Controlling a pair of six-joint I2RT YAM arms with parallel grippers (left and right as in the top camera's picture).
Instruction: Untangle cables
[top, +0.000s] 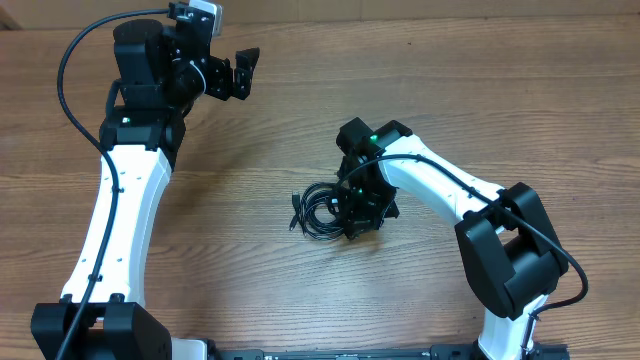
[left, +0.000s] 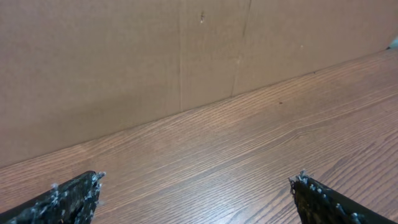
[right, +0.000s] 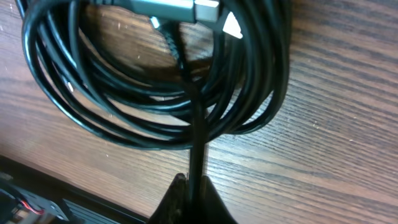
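Observation:
The cables lie bunched in a palm-sized black coil at the table's middle. In the right wrist view the coil fills the upper frame, with a grey metal plug at the top. My right gripper sits at the coil's right edge; its fingers are shut on one black strand that runs up into the coil. My left gripper is open and empty at the far left, well away from the cables; its two fingertips frame bare wood.
A brown cardboard wall stands at the table's far edge in the left wrist view. The thick black wire of the left arm loops at the top left. A black rail shows at the table's near edge.

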